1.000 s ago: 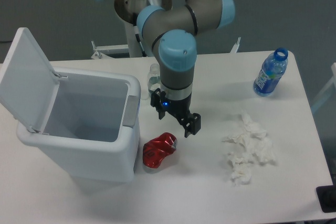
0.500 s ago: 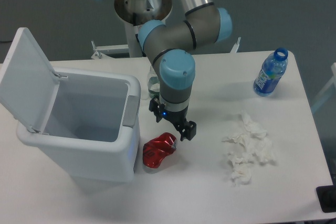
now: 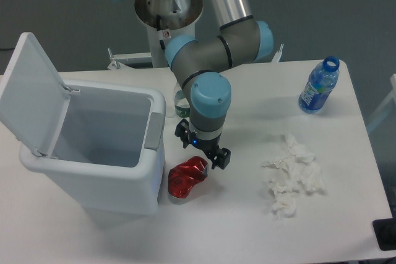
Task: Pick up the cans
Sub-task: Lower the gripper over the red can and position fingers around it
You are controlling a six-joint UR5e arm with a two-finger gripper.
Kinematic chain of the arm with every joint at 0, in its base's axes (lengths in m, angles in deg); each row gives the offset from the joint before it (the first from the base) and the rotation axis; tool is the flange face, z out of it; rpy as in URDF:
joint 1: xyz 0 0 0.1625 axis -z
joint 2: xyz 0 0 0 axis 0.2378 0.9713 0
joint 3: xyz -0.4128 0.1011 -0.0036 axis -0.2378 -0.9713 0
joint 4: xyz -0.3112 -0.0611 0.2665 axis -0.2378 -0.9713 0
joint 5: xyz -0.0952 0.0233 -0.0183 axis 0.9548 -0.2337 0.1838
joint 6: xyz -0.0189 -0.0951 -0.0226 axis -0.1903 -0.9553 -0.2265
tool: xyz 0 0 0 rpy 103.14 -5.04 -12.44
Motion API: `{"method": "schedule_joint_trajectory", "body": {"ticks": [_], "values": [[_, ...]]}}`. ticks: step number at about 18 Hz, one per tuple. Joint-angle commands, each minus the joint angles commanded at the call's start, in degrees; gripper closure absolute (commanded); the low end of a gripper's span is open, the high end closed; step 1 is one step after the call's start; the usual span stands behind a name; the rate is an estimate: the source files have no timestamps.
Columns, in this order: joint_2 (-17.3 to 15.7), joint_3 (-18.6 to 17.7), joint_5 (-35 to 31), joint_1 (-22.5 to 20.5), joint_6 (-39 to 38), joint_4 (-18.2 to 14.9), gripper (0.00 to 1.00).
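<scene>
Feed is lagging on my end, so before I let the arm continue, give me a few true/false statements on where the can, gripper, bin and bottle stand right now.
1. The red can lies on the table beside the white bin. True.
2. The gripper has lifted the can clear of the table. False: the open gripper is just above the can, which rests on the table.
3. The bin lid is closed. False: it stands open.
4. The blue-labelled bottle lies on its side near the tissues. False: it stands upright near the far right corner.
5. The tissues sit right of the can. True.
</scene>
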Motion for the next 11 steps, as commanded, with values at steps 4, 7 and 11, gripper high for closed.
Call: {"method": "schedule_joint_trajectory", "body": {"ticks": [4, 7, 11], "values": [[0.70, 0.35, 0.09, 0.00, -0.63, 0.00, 0.00], [0.88, 0.44, 0.00, 0.00, -0.54, 0.00, 0.00], [1.05, 0.53, 0.00, 0.26, -0.45, 0.00, 0.00]]}}
